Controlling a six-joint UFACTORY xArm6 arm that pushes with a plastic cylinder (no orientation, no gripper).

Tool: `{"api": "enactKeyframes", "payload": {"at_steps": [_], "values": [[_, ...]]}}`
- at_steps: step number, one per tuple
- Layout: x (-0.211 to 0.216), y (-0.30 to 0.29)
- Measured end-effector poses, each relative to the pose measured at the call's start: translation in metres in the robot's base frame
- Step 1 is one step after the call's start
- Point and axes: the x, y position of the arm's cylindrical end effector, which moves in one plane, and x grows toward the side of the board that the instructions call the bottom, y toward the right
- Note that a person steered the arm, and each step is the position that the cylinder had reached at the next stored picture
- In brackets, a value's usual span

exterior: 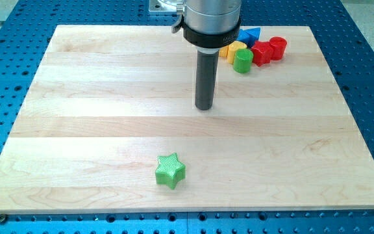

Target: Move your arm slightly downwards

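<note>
My dark rod comes down from the view's top centre and my tip (204, 107) rests on the wooden board (96, 123), a little above the board's middle. A green star block (170, 171) lies near the view's bottom, well below and slightly left of my tip. A cluster of blocks sits at the view's top right, to the upper right of my tip: a green cylinder (242, 60), a yellow block (232, 49), a red block (261, 52), a red cylinder (277, 47) and a blue block (250, 34). My tip touches no block.
The board lies on a blue perforated table (369, 78) that surrounds it on all sides. The arm's grey mount (210, 23) hides part of the cluster at the top.
</note>
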Motion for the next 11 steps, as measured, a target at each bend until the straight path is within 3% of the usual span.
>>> {"api": "enactKeyframes", "payload": {"at_steps": [11], "values": [[0.039,0.0]]}}
